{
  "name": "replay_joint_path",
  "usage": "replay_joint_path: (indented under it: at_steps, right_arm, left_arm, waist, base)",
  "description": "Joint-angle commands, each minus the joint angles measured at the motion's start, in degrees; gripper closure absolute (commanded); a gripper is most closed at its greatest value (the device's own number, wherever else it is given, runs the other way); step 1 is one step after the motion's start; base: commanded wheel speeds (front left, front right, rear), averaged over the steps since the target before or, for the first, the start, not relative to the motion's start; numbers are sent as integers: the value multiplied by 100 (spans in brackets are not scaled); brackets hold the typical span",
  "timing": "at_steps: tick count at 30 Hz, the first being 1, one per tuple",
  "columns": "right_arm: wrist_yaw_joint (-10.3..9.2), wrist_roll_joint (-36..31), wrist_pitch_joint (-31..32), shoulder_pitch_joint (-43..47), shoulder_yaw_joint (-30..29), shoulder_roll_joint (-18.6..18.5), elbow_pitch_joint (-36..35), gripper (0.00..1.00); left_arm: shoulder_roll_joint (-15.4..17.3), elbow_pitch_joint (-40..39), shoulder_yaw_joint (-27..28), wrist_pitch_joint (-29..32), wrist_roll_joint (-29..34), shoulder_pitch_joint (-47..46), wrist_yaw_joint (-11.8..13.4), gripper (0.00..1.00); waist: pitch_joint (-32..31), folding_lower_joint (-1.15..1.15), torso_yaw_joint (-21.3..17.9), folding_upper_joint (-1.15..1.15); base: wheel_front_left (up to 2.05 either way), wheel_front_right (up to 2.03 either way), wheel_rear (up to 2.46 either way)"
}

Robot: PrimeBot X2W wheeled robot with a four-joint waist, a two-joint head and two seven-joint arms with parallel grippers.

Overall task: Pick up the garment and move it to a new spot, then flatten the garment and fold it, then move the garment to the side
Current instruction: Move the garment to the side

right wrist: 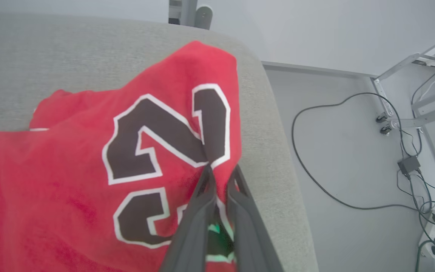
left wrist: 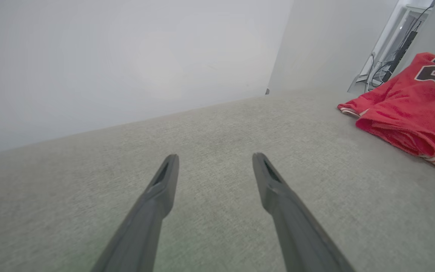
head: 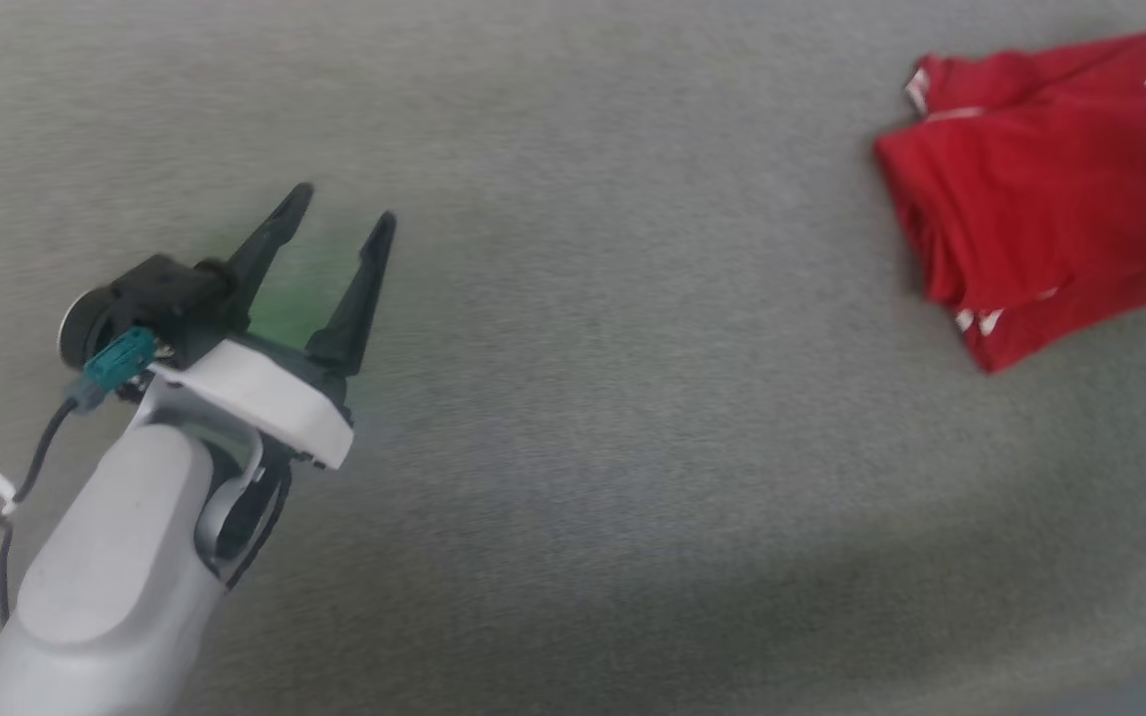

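right gripper (right wrist: 221,174) clenched on garment (head: 1031,199) bunched at the grey cushion (head: 573,398) edge, left gripper (head: 344,204) released over bare cushion; thin pinch could slip mid-drag, dropping it off the cushion edge.

One garment (head: 1041,189), one left gripper (head: 344,204), one right gripper (right wrist: 221,170), one grey surface (head: 633,447)

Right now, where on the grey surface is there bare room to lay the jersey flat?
Bare: the wide stretch of grey surface between the open left gripper and the red jersey, and ahead of that gripper up to the wall. Crowded: the right edge, where the right gripper pinches the bunched jersey.
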Motion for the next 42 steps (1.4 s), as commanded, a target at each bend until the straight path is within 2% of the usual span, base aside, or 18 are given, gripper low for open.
replay_joint_path:
  at_steps: [1, 5, 11, 23, 24, 25, 26, 27, 28, 29, 38, 42]
  right_arm:
    - [-2, -65, -117, -140, 14, -3, 82, 100]
    - [-2, -320, -640, -572, 5, -46, 666, 100]
    - [-2, -746, -1330, -1005, -121, -104, 1383, 100]
    - [-2, -1522, -2119, -1549, -696, 120, 2850, 100]
    - [-2, -1594, -2153, -1589, -727, 122, 2943, 85]
    - [-2, -1658, -2197, -1629, -758, 134, 3042, 65]
    - [-2, -1698, -2219, -1661, -794, 177, 3123, 51]
    - [-2, -1698, -2219, -1661, -794, 177, 3123, 51]
    - [-1, -1760, -2238, -1698, -829, 205, 3215, 7]
    - [-1, -1822, -2251, -1729, -850, 212, 3277, 0]
    - [-2, -2046, -2415, -1969, -940, 398, 3510, 0]
    - [-2, -1917, -2611, -2012, -868, 604, 3453, 0]
  left_arm:
    - [26, -28, -47, 10, -26, -110, -13, 0]
    - [126, -67, -278, 94, -38, -387, -14, 0]
    - [218, -87, -544, 161, -47, -693, -14, 0]
    - [337, 54, -894, 109, -166, -1078, -8, 0]
    - [351, 75, -903, 98, -175, -1097, -7, 0]
    - [368, 97, -911, 84, -183, -1111, -6, 0]
    - [386, 120, -918, 61, -178, -1122, 0, 0]
    - [386, 120, -918, 61, -178, -1122, 0, 0]
    - [394, 149, -900, 46, -201, -1122, 0, 0]
    - [392, 175, -885, 26, -226, -1118, 0, 0]
    - [410, 241, -672, -169, -324, -928, 52, 0]
    - [369, 174, -508, -226, -404, -727, 31, 0]
  waist:
    - [208, 0, -236, 0]
    - [429, 0, -513, 0]
    - [670, 0, -649, 0]
    - [962, 0, -471, 0]
    - [967, 0, -446, 0]
    - [966, 0, -423, 0]
    - [960, 0, -400, 0]
    - [960, 0, -400, 0]
    - [952, 0, -381, 0]
    - [938, 0, -365, 0]
    - [593, 0, -261, 0]
    - [350, 0, -180, 0]
  base:
    - [0, 0, 0]
    - [0, 0, 0]
    - [0, 0, 0]
    - [0, 0, 0]
    - [0, 0, 0]
    - [0, 0, 0]
    - [0, 0, 0]
    - [0, 0, 0]
    - [0, 0, 0]
    - [0, 0, 0]
    - [0, 0, 0]
    - [0, 0, 0]
